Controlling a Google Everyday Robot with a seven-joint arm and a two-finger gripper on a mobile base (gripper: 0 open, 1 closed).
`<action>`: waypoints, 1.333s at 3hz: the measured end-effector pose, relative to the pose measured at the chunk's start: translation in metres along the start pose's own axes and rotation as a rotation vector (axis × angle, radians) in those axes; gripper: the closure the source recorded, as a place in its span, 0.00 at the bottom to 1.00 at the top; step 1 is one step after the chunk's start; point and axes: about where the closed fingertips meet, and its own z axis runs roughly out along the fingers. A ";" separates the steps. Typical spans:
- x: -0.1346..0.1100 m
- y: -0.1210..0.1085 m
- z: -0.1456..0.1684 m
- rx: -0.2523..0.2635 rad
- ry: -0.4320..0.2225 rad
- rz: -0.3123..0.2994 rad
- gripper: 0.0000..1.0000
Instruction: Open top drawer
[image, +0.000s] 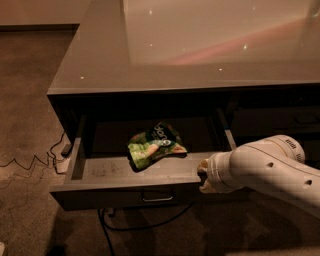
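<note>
White arm casing (270, 170) enters from the lower right and ends in the hand (205, 176). The hand sits at the upper edge of the drawer front, well to the right of centre. The hand is partly open, but whether it has hold of the edge cannot be told. The top drawer (110, 192) is directly under the counter (200, 45) at its left end. It stands pulled far out, with its scuffed grey floor exposed, so the opening appears largely complete. The small metal pull (157, 198) is at the centre of the flat dark front, left of the hand and apart from it. Expect a rigid box on side runners, moderate in weight, sliding in one line only. The load is light: one green snack bag (154, 145) lies on the floor of the drawer near the middle. The preferred grasp point is the central pull. A pull applied near the right end may skew the drawer on its runners. The long axis of the drawer runs left to right, parallel with the counter's front edge. The front faces the camera, and travel is at right angles to the long axis. A dark cable (30, 162) trails over the carpet at the left. Beyond, the glossy counter top carries reflections only.
</note>
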 end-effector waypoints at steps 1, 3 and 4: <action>0.000 0.000 0.000 0.000 0.000 0.000 0.35; 0.000 0.000 0.000 0.000 0.000 0.000 0.00; 0.000 0.000 0.000 0.000 0.000 0.000 0.00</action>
